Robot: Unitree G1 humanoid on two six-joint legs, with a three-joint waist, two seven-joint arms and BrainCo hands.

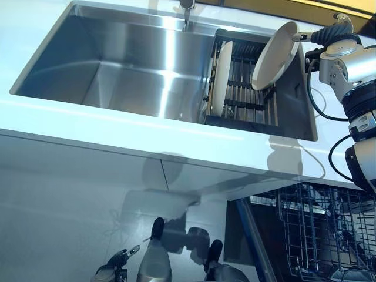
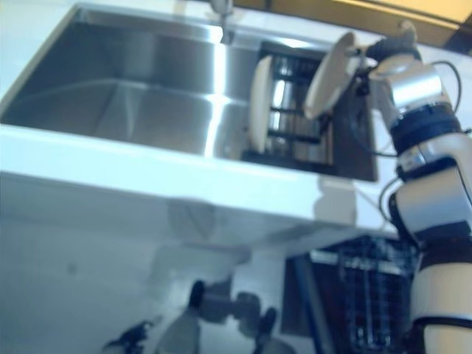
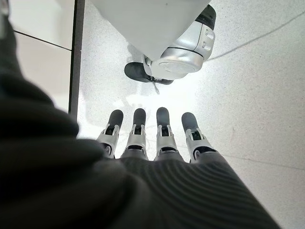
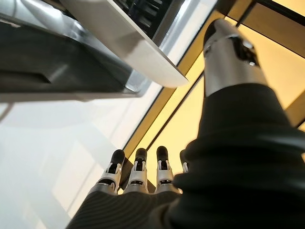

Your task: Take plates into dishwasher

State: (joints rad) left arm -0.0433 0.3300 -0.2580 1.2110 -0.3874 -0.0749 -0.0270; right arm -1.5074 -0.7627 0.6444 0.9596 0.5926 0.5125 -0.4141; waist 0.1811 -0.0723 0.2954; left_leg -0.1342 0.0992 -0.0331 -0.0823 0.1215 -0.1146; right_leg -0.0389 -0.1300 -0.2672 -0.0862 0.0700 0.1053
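Two white plates are in the black dish rack [image 1: 258,100] at the right end of the sink. One plate [image 1: 221,76] stands on edge at the rack's left side. The other plate [image 1: 275,56] leans tilted, with its upper rim toward my right hand [image 1: 332,36]. That hand is at the plate's top rim. In the right wrist view its fingers [image 4: 138,171] are straight and its thumb [image 4: 226,52] is stretched out, with the plate's rim [image 4: 143,52] past them and not clasped. My left hand [image 3: 157,143] hangs low by the floor, open and empty.
The steel sink [image 1: 117,64] is set in a white counter [image 1: 117,126], with a faucet [image 1: 187,9] at the back. The open dishwasher's dark wire rack [image 1: 317,226] is at the lower right, below the counter edge.
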